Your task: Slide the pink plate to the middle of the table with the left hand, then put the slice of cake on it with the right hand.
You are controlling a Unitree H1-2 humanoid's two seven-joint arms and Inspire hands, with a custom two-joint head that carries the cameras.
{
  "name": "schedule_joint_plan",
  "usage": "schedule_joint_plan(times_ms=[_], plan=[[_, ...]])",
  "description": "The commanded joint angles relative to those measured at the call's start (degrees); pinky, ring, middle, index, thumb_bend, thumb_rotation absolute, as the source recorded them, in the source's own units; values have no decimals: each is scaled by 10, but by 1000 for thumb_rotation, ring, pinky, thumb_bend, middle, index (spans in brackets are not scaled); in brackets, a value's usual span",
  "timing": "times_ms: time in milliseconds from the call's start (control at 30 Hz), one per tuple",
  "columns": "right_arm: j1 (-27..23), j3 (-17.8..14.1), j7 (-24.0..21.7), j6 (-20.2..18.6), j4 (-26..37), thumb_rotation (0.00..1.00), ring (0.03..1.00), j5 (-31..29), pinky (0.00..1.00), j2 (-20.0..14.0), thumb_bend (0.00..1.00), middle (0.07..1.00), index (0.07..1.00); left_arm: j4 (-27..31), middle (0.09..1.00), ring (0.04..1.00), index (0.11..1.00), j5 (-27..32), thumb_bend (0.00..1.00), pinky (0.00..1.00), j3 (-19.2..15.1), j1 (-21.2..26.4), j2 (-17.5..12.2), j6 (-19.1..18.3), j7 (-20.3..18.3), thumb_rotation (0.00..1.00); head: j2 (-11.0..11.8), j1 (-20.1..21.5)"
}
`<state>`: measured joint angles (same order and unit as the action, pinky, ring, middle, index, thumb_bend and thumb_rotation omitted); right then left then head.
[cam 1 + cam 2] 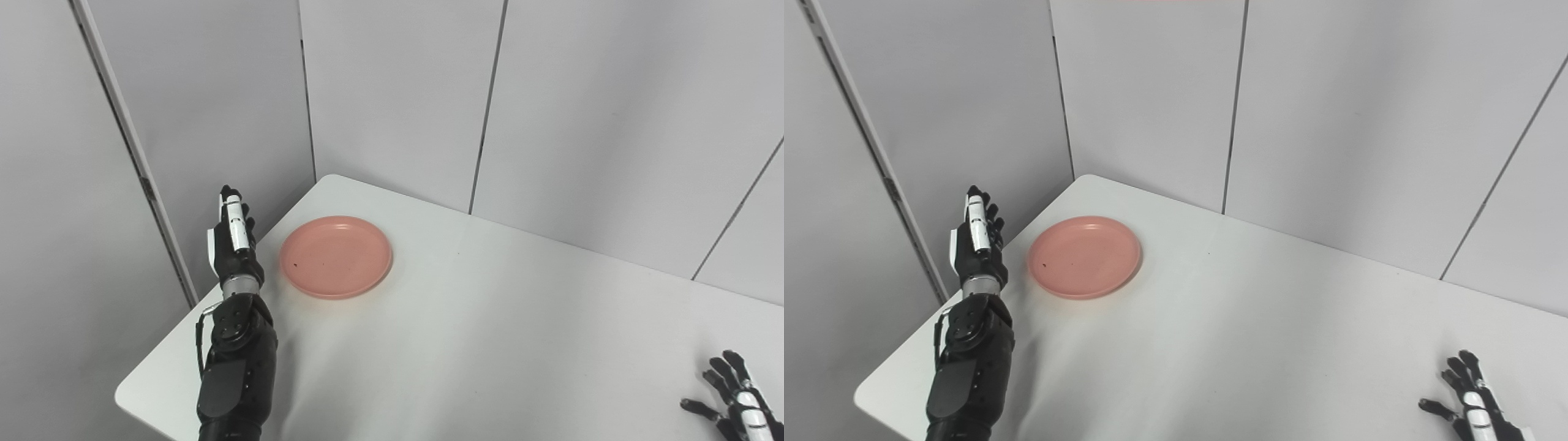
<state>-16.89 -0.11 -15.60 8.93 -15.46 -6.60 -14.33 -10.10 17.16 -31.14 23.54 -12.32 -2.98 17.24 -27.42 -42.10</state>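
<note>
The robot's left hand [234, 242], fingers straight and empty, stands edge-on just left of the pink plate [335, 256] near the table's [490, 343] far-left corner, while its open right hand [738, 401] waits well apart.

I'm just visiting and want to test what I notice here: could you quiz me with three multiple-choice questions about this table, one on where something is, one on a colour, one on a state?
1. Where does the plate lie on the table?
A. near its far left corner
B. at its near right edge
C. in the middle

2. What colour is the plate?
A. blue
B. pink
C. green

3. What is the left hand doing?
A. gripping the plate
B. holding cake
C. holding nothing, beside the plate

Answers: 1 A, it sits close to the far left corner. 2 B, it is plainly pink. 3 C, a gap shows between the hand and the rim.
</note>
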Motion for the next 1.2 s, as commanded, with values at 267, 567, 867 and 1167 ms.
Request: schedule_joint_plan(times_ms=[267, 567, 867, 1167], plan=[[14, -9, 1, -13, -7, 1000, 945, 2, 972, -19, 276, 957, 980, -4, 1000, 993, 1000, -7, 351, 1000, 7, 21, -17, 9, 14, 1000, -7, -2], [17, -9, 4, -20, 2, 1000, 943, 4, 969, -18, 278, 955, 979, -23, 1000, 1000, 1000, -7, 359, 1000, 22, 16, -23, 1, 14, 1000, -10, -1], [16, -9, 1, -13, -2, 1000, 946, 2, 977, -19, 271, 959, 981, -38, 1000, 999, 1000, 1, 324, 985, 29, 16, -20, -6, 3, 1000, -11, 0], [18, -9, 3, -25, 9, 1000, 947, 3, 975, -18, 254, 958, 979, -94, 1000, 1000, 1000, -6, 345, 985, 44, 22, -21, 23, -14, 1000, -16, 2]])
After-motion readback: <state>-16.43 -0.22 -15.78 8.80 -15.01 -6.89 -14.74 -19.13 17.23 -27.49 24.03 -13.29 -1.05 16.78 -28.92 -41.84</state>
